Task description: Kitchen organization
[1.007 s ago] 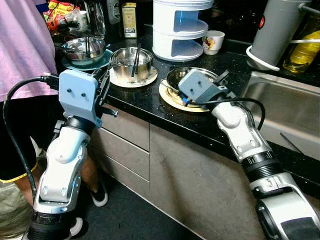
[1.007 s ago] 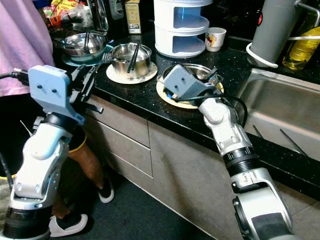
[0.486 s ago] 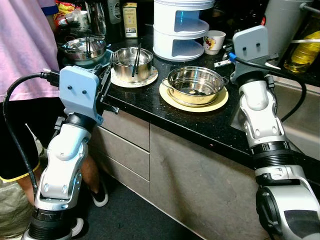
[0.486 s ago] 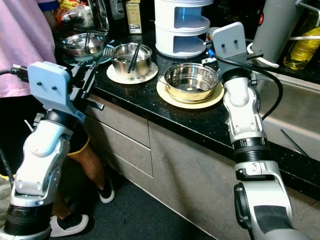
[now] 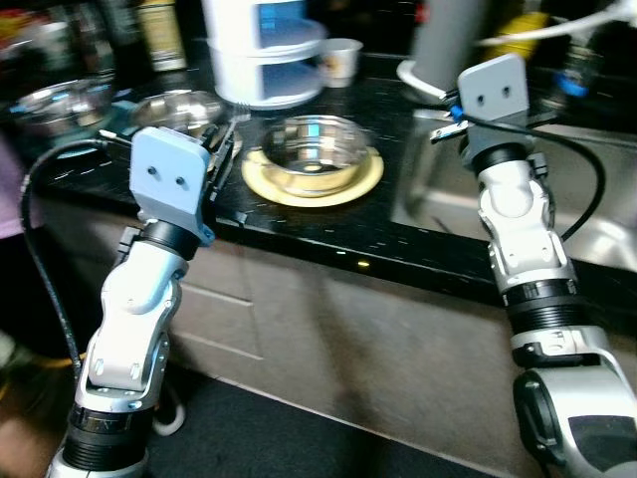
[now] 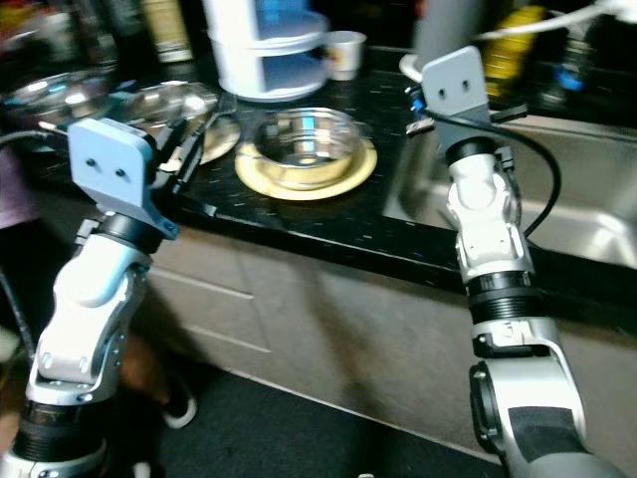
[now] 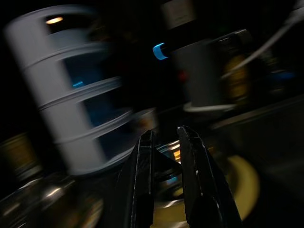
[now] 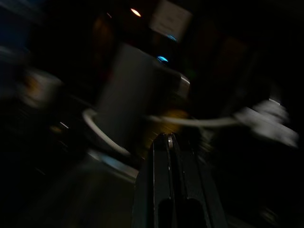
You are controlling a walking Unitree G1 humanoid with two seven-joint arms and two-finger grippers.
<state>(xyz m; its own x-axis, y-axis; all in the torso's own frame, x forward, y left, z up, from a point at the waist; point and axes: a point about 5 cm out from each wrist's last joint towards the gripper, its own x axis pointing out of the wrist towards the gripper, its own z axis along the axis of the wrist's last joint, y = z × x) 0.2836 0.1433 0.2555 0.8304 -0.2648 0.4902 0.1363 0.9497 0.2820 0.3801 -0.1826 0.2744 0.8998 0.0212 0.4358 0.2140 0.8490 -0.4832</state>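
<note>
A steel bowl (image 5: pixel 314 147) sits on a yellow plate (image 5: pixel 317 184) on the black counter (image 5: pixel 398 234). My left gripper (image 7: pixel 165 135) is held at the counter's front edge, left of the plate. Its fingers (image 5: pixel 223 139) are open by a narrow gap with a fork held between them, and they point toward the bowl. My right gripper (image 8: pixel 166 138) is shut and empty. That arm is raised at the counter's right end, by the sink (image 5: pixel 597 204), facing a grey cylinder (image 8: pixel 128 95). All views are blurred.
A white tiered rack (image 5: pixel 261 50), a small cup (image 5: pixel 343 55) and the grey cylinder (image 5: pixel 445 40) stand at the back of the counter. Two more steel bowls (image 5: pixel 177 106) lie at the left. Cabinet fronts drop below the counter edge.
A second ago my right gripper was at the steel bowl; it has lifted away and stays raised by the sink. The camera has swung right, and the person is now only partly in the picture.
</note>
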